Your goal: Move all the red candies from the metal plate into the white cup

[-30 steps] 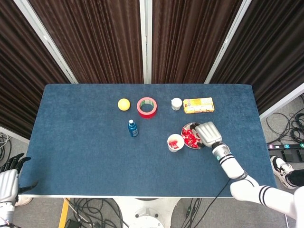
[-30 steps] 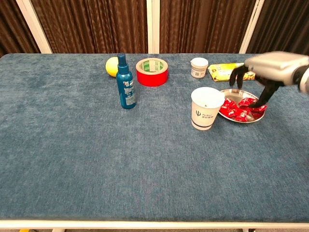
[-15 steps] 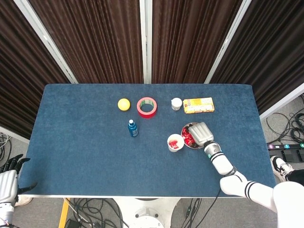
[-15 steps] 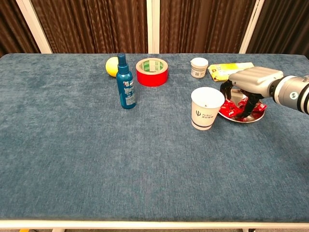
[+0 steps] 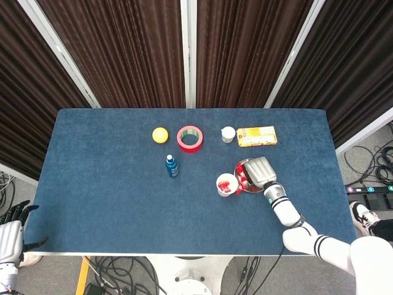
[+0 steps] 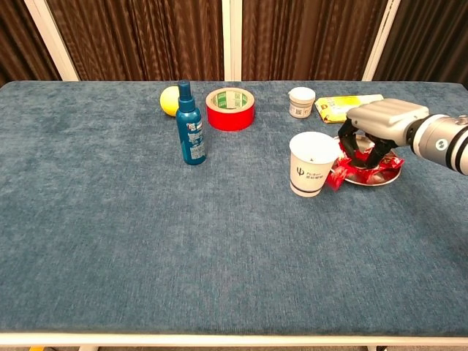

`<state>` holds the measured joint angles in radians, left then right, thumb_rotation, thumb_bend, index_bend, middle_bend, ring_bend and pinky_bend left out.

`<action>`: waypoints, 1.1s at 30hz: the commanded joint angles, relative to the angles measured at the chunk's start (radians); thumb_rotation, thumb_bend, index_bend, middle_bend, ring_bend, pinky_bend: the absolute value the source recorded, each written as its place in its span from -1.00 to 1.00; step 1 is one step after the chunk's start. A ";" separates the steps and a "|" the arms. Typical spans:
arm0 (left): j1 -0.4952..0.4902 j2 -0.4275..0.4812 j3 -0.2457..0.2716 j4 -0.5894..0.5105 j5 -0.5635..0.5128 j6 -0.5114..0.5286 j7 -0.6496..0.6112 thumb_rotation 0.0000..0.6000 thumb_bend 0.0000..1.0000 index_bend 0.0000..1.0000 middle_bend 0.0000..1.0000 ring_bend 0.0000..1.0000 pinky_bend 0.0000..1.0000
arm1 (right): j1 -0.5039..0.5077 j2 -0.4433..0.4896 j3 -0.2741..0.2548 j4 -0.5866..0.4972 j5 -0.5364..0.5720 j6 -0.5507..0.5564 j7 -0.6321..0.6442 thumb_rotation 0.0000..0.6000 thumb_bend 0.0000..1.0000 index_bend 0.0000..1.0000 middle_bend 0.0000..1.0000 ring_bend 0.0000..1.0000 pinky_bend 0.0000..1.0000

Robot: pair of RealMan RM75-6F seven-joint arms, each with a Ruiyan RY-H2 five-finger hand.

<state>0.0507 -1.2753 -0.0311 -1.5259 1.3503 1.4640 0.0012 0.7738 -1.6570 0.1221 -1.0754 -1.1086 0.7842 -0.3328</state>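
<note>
The right hand [image 6: 373, 135] sits low over the metal plate [image 6: 391, 174], its dark fingers [image 6: 352, 146] curled down around red candies [image 6: 364, 155]; it grips a clump of them, and one wrapper hangs over the plate's near-left rim toward the table. The plate lies directly under the hand, only its right and near rim showing in the chest view. Just left of the hand stands the white cup [image 6: 312, 163], upright, its mouth open; from the head view red candies [image 5: 226, 185] already lie inside it. Cup and plate are just beside each other, with barely any gap between their rims.

Behind the hand, toward the far edge, are a small white jar [image 6: 301, 102] and a yellow packet [image 6: 347, 106], the packet near the back of the hand. Further left of the cup: a red tape roll [image 6: 230, 108], a blue spray bottle [image 6: 189, 125] and a yellow ball [image 6: 169, 100], all well apart from the hand. Broad bare blue tabletop [image 6: 219, 248] lies in front of the hand and cup, up to the near edge.

The left hand [image 5: 11, 233] hangs off the table's near-left corner, fingers spread, holding nothing.
</note>
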 commanded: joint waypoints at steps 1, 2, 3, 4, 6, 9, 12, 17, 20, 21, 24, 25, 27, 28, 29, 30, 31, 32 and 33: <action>-0.001 0.000 0.000 -0.001 0.001 0.000 0.001 1.00 -0.90 -0.41 -0.56 -0.73 -0.62 | -0.009 0.016 0.006 -0.017 -0.004 0.015 0.011 1.00 -0.38 0.25 0.06 0.72 1.00; -0.001 0.000 -0.001 -0.001 0.002 0.000 0.002 1.00 -0.90 -0.41 -0.56 -0.73 -0.62 | -0.013 0.023 0.009 -0.027 -0.007 0.023 0.015 1.00 -0.37 0.26 0.06 0.72 1.00; -0.002 0.001 -0.001 -0.002 0.003 0.000 0.003 1.00 -0.90 -0.41 -0.56 -0.73 -0.62 | -0.018 0.035 0.013 -0.042 -0.011 0.035 0.020 1.00 -0.37 0.26 0.07 0.72 1.00; -0.003 0.001 -0.001 -0.003 0.004 0.000 0.004 1.00 -0.90 -0.41 -0.56 -0.73 -0.62 | -0.022 0.046 0.016 -0.056 -0.014 0.044 0.024 1.00 -0.37 0.26 0.07 0.72 1.00; -0.003 0.003 -0.002 -0.006 0.005 0.002 0.005 1.00 -0.90 -0.41 -0.56 -0.73 -0.62 | -0.034 0.080 0.023 -0.099 -0.024 0.070 0.036 1.00 -0.37 0.26 0.07 0.72 1.00; -0.003 0.005 -0.002 -0.009 0.007 0.004 0.008 1.00 -0.90 -0.41 -0.56 -0.73 -0.62 | -0.053 0.143 0.037 -0.198 -0.058 0.126 0.060 1.00 -0.37 0.27 0.07 0.72 1.00; -0.003 0.007 -0.003 -0.014 0.011 0.008 0.010 1.00 -0.90 -0.41 -0.56 -0.73 -0.62 | -0.069 0.211 0.050 -0.314 -0.106 0.179 0.089 1.00 -0.37 0.27 0.07 0.72 1.00; -0.001 0.010 -0.002 -0.020 0.014 0.014 0.012 1.00 -0.90 -0.41 -0.56 -0.73 -0.62 | -0.074 0.280 0.054 -0.440 -0.163 0.208 0.113 1.00 -0.37 0.27 0.07 0.72 1.00; 0.003 0.010 0.000 -0.019 0.013 0.017 0.008 1.00 -0.90 -0.41 -0.56 -0.73 -0.62 | -0.069 0.289 0.043 -0.475 -0.181 0.194 0.117 1.00 -0.38 0.27 0.07 0.72 1.00; 0.005 0.010 0.001 -0.018 0.013 0.018 0.006 1.00 -0.90 -0.41 -0.56 -0.73 -0.62 | -0.066 0.286 0.039 -0.479 -0.184 0.187 0.115 1.00 -0.38 0.27 0.06 0.72 1.00; 0.006 0.009 0.002 -0.015 0.014 0.019 0.003 1.00 -0.90 -0.41 -0.56 -0.73 -0.62 | -0.052 0.264 0.032 -0.477 -0.181 0.164 0.107 1.00 -0.38 0.25 0.03 0.71 1.00; 0.006 0.009 0.002 -0.014 0.014 0.019 0.002 1.00 -0.90 -0.41 -0.56 -0.73 -0.62 | -0.047 0.258 0.031 -0.474 -0.179 0.155 0.102 1.00 -0.38 0.24 0.01 0.71 1.00; 0.006 0.009 0.001 -0.012 0.014 0.019 0.000 1.00 -0.90 -0.41 -0.56 -0.73 -0.62 | -0.035 0.242 0.029 -0.467 -0.175 0.140 0.089 1.00 -0.38 0.20 -0.02 0.71 1.00; 0.007 0.009 0.001 -0.011 0.014 0.019 -0.002 1.00 -0.90 -0.41 -0.56 -0.73 -0.62 | -0.031 0.236 0.028 -0.465 -0.173 0.136 0.084 1.00 -0.38 0.18 -0.03 0.71 1.00; 0.007 0.009 0.001 -0.010 0.013 0.019 -0.003 1.00 -0.90 -0.41 -0.56 -0.73 -0.62 | -0.028 0.231 0.028 -0.463 -0.172 0.133 0.078 1.00 -0.38 0.16 -0.04 0.71 1.00; 0.008 0.008 0.001 -0.008 0.012 0.018 -0.005 1.00 -0.90 -0.41 -0.56 -0.73 -0.62 | -0.025 0.227 0.027 -0.462 -0.168 0.128 0.071 1.00 -0.38 0.13 -0.05 0.71 1.00; 0.008 0.008 0.002 -0.007 0.011 0.017 -0.006 1.00 -0.90 -0.41 -0.56 -0.73 -0.62 | -0.023 0.225 0.026 -0.462 -0.165 0.125 0.067 1.00 -0.38 0.10 -0.07 0.71 1.00; 0.009 0.008 0.002 -0.006 0.009 0.016 -0.008 1.00 -0.90 -0.41 -0.56 -0.73 -0.62 | -0.021 0.224 0.025 -0.463 -0.162 0.122 0.062 1.00 -0.38 0.06 -0.09 0.70 1.00; 0.009 0.007 0.002 -0.004 0.009 0.015 -0.010 1.00 -0.90 -0.41 -0.56 -0.73 -0.62 | -0.020 0.225 0.022 -0.464 -0.158 0.119 0.054 1.00 -0.38 0.00 -0.12 0.70 1.00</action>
<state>0.0599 -1.2678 -0.0288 -1.5304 1.3594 1.4791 -0.0083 0.7519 -1.4314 0.1463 -1.5390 -1.2699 0.9063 -0.2749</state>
